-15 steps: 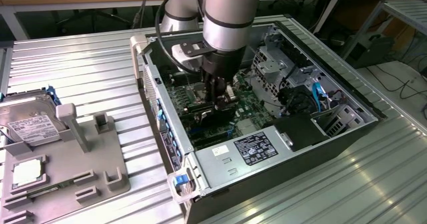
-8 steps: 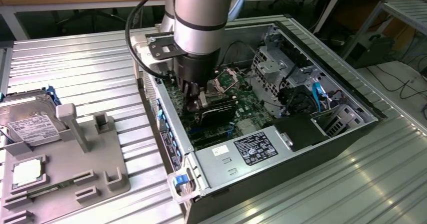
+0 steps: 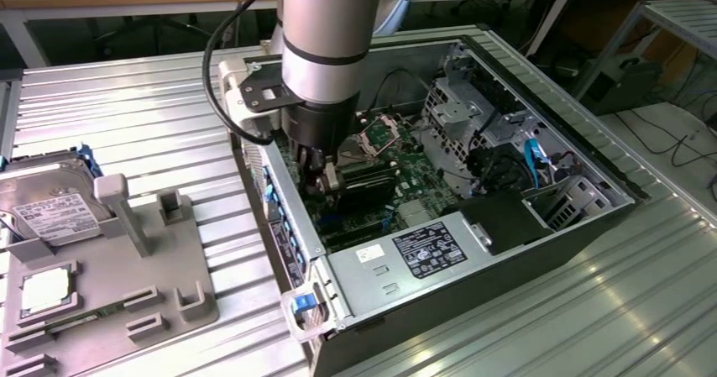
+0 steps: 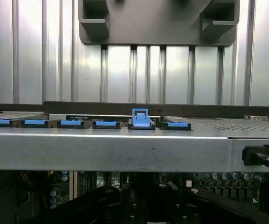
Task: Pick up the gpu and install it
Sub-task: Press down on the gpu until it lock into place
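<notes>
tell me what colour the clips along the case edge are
Blue clips, clearest in the wrist view.

hand (image 3: pixel 319 175) inside computer case (image 3: pixel 583 154)

Ribbed metal table (image 3: pixel 134 108): computer case (image 3: pixel 448 310), grey holder (image 3: pixel 146 301).

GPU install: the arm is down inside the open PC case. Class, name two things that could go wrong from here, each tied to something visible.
1. The hand, shut on the GPU, hangs low over the motherboard; a slight misalignment could jam the card against the slot.
2. One blue clip on the case edge stands raised while the rest lie flat; it might catch the card's bracket.
</notes>
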`<action>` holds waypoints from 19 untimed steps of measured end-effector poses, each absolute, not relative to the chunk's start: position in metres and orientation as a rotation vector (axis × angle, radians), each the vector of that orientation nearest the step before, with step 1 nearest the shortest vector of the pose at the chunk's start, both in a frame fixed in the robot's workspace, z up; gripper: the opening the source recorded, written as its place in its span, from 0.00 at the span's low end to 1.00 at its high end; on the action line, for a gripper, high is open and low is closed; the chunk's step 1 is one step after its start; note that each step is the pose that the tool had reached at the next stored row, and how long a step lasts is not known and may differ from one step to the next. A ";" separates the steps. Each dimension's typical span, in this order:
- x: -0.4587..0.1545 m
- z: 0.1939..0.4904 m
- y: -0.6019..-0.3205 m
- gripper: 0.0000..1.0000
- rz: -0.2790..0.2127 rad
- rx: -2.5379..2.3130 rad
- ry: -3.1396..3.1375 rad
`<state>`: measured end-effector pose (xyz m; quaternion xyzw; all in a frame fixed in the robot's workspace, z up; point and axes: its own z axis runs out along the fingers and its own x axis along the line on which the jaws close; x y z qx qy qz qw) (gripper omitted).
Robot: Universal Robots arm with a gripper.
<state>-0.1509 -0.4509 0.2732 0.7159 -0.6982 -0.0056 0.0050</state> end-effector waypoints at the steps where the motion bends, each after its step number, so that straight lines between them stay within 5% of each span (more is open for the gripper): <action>1: -0.151 0.273 -0.451 0.11 -0.017 2.242 -2.186; 14: -0.151 0.294 -0.451 0.11 -0.025 2.238 -2.183; 19: -0.150 0.300 -0.446 0.11 -0.070 2.217 -2.162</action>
